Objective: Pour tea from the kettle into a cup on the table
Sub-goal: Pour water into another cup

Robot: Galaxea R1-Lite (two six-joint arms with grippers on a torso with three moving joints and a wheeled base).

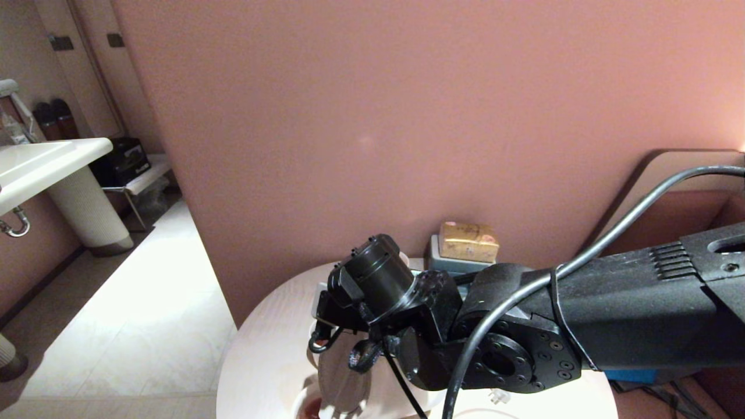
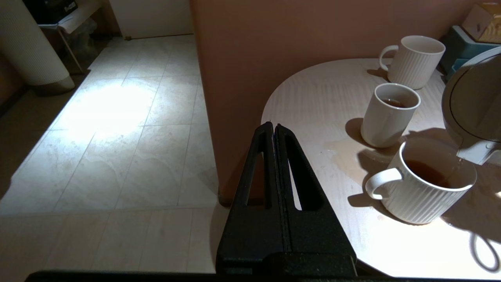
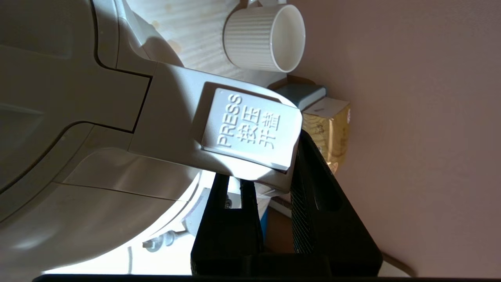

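My right gripper point(image 3: 270, 172) is shut on the handle of the white kettle point(image 3: 78, 98), just below its PRESS button point(image 3: 250, 129). In the left wrist view the kettle point(image 2: 473, 105) is tipped, its spout over the rim of a ribbed handled mug point(image 2: 426, 192) that holds dark tea point(image 2: 428, 172). The plain handleless cup point(image 2: 387, 115) stands just behind that mug on the round white table point(image 2: 313, 98), with a little tea point(image 2: 393, 102) in it. My left gripper point(image 2: 274, 127) hangs shut and empty off the table's edge.
An empty ribbed mug point(image 2: 415, 60) stands at the back of the table. A blue-grey box with a gold packet point(image 1: 468, 241) sits against the pink wall point(image 1: 407, 116). A pale wet patch point(image 2: 344, 152) lies beside the cups. Tiled floor point(image 2: 117, 117) spreads beside the table.
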